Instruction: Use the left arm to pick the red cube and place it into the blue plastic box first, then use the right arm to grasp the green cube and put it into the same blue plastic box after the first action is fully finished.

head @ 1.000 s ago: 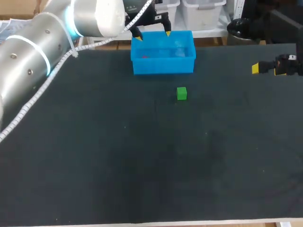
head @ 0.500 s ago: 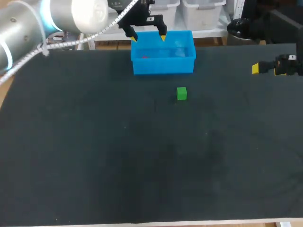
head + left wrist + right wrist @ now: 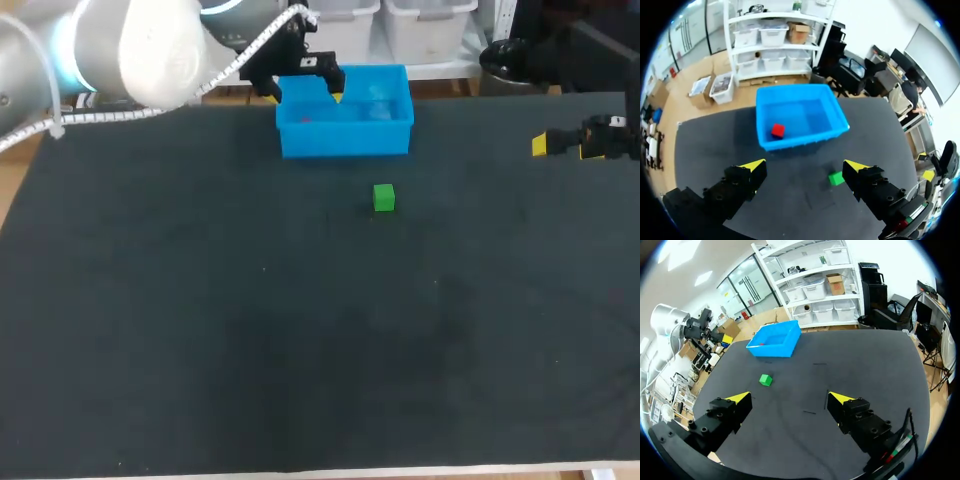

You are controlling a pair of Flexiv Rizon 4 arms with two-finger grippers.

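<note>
The red cube (image 3: 305, 119) lies inside the blue plastic box (image 3: 345, 140) at the table's far edge, near its left wall. My left gripper (image 3: 304, 95) hangs open and empty above the box's left end. In the left wrist view the red cube (image 3: 778, 130) rests in the blue box (image 3: 805, 141) ahead of the open left gripper (image 3: 805, 165). The green cube (image 3: 384, 197) sits on the dark table in front of the box, also visible as green cube (image 3: 836, 178). My right gripper (image 3: 545, 145) is open at the far right, away from the green cube (image 3: 765, 380).
The dark table (image 3: 300, 330) spreads wide in front of the green cube. In the right wrist view the blue box (image 3: 774, 342) stands far ahead of the open right gripper (image 3: 790, 398), with my left arm (image 3: 670, 325) beyond it.
My left arm has swung away to the left, and its open gripper has shifted slightly left and toward me over the box's left end. The right arm and both cubes have not moved.
</note>
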